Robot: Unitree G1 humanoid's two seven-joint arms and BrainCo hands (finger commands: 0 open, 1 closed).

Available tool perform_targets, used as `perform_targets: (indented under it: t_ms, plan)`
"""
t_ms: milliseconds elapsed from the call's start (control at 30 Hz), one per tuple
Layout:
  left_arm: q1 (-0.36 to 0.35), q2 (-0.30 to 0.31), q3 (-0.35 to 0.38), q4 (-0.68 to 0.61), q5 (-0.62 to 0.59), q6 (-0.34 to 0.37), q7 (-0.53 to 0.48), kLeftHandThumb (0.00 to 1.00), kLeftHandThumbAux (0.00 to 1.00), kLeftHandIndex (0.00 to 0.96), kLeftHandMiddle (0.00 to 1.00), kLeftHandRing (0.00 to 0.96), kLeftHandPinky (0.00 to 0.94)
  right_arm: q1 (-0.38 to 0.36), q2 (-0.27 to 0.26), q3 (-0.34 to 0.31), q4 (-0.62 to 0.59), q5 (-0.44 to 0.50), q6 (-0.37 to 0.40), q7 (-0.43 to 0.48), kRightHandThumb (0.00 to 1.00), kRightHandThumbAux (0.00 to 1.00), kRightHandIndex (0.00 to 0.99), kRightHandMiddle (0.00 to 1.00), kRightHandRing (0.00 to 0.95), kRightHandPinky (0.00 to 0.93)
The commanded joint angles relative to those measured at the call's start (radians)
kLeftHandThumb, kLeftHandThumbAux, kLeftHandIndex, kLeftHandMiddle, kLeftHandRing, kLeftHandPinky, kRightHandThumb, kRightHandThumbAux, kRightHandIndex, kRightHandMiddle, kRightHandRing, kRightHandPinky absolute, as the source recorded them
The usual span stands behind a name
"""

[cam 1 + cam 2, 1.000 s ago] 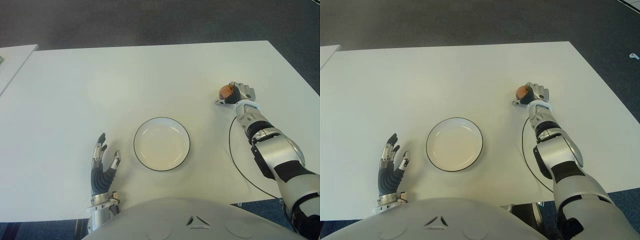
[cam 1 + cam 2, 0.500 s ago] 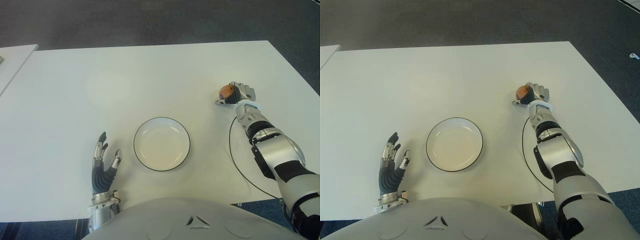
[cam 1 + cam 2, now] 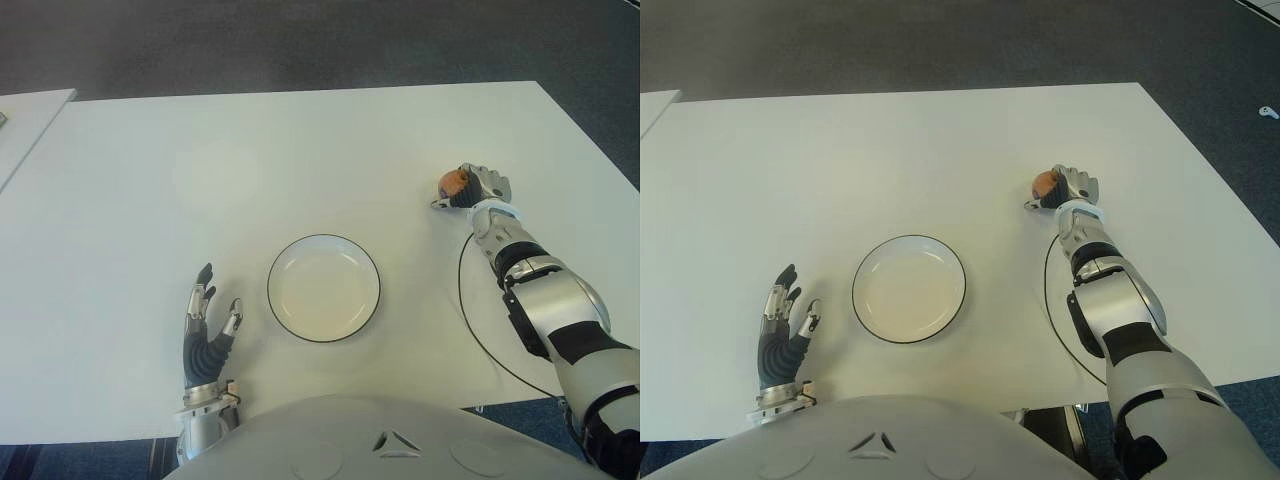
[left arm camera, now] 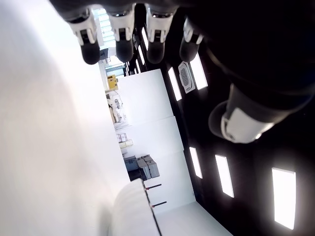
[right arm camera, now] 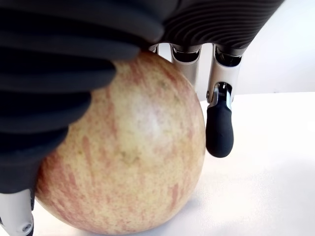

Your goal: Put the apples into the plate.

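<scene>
Wide white table (image 3: 300, 150) first, bare around the round white plate with a thin black rim (image 3: 372, 262), which holds nothing yet. Out on the right side, the right hand (image 3: 476, 187) wraps its fingers (image 5: 219, 128) around the red-and-yellow streaked apple (image 5: 128, 157), low at the tabletop, well apart from the plate, likely to secure the lift. Left hand (image 3: 206, 330) shows spread left of the plate, empty.
</scene>
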Motion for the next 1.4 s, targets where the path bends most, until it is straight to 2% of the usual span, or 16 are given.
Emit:
perform_targets:
  t_ms: [33, 167, 267, 400, 533, 700, 800, 967, 1100, 1167, 1400]
  plan:
    - [0.014, 0.01, -0.001, 0.01, -0.019, 0.033, -0.018, 0.004, 0.593, 0.085, 0.065, 0.074, 0.094, 0.061, 0.036, 0.006, 0.027, 0.001, 0.002, 0.044, 0.722, 0.71, 0.442, 0.751, 0.719, 0.633]
    - [0.011, 0.016, -0.005, 0.014, -0.022, 0.019, -0.019, 0.01, 0.593, 0.085, 0.064, 0.071, 0.084, 0.06, 0.035, 0.006, 0.027, 0.001, 0.001, 0.038, 0.722, 0.71, 0.441, 0.738, 0.707, 0.642]
    - [0.008, 0.021, -0.005, 0.016, -0.02, 0.016, -0.019, 0.011, 0.591, 0.082, 0.064, 0.07, 0.084, 0.051, 0.028, 0.007, 0.026, -0.002, -0.002, 0.037, 0.721, 0.711, 0.441, 0.724, 0.689, 0.598]
    - [0.011, 0.016, -0.004, 0.012, -0.015, 0.027, -0.011, 0.012, 0.594, 0.078, 0.063, 0.072, 0.09, 0.019, 0.002, 0.013, 0.025, -0.01, -0.01, 0.046, 0.722, 0.711, 0.44, 0.713, 0.681, 0.617]
    - [0.013, 0.009, -0.003, 0.002, 0.003, 0.038, -0.002, 0.015, 0.602, 0.074, 0.064, 0.074, 0.089, -0.037, -0.015, 0.007, 0.022, -0.008, -0.015, 0.044, 0.722, 0.711, 0.44, 0.712, 0.682, 0.643]
    - [0.001, 0.007, -0.01, -0.011, 0.002, 0.055, -0.007, 0.014, 0.598, 0.07, 0.061, 0.072, 0.095, -0.173, -0.016, -0.026, 0.01, 0.019, -0.021, 0.035, 0.722, 0.71, 0.441, 0.74, 0.717, 0.699]
    - [-0.01, 0.006, -0.013, -0.008, -0.001, 0.06, -0.008, 0.006, 0.584, 0.074, 0.059, 0.082, 0.162, -0.221, -0.028, -0.04, 0.008, 0.026, -0.03, 0.03, 0.721, 0.71, 0.442, 0.769, 0.747, 0.733]
    - [-0.017, 0.01, -0.02, -0.005, -0.013, 0.081, -0.018, 0.0, 0.561, 0.079, 0.058, 0.109, 0.234, -0.267, -0.033, -0.051, -0.004, 0.032, -0.068, -0.013, 0.721, 0.71, 0.442, 0.798, 0.778, 0.762]
    - [-0.026, 0.01, -0.023, 0.009, -0.02, 0.076, -0.017, 0.0, 0.556, 0.081, 0.062, 0.117, 0.206, -0.297, -0.026, -0.052, -0.02, 0.032, -0.107, -0.044, 0.72, 0.709, 0.442, 0.81, 0.794, 0.787]
    - [-0.039, 0.01, -0.024, 0.022, -0.026, 0.068, -0.018, 0.0, 0.549, 0.086, 0.064, 0.124, 0.237, -0.308, -0.022, -0.054, -0.032, 0.037, -0.135, -0.054, 0.721, 0.709, 0.442, 0.824, 0.811, 0.816]
    - [-0.049, 0.01, -0.036, 0.038, -0.056, 0.075, -0.04, 0.0, 0.546, 0.091, 0.072, 0.138, 0.254, -0.329, -0.008, -0.058, -0.063, 0.047, -0.202, -0.063, 0.723, 0.709, 0.442, 0.856, 0.842, 0.856]
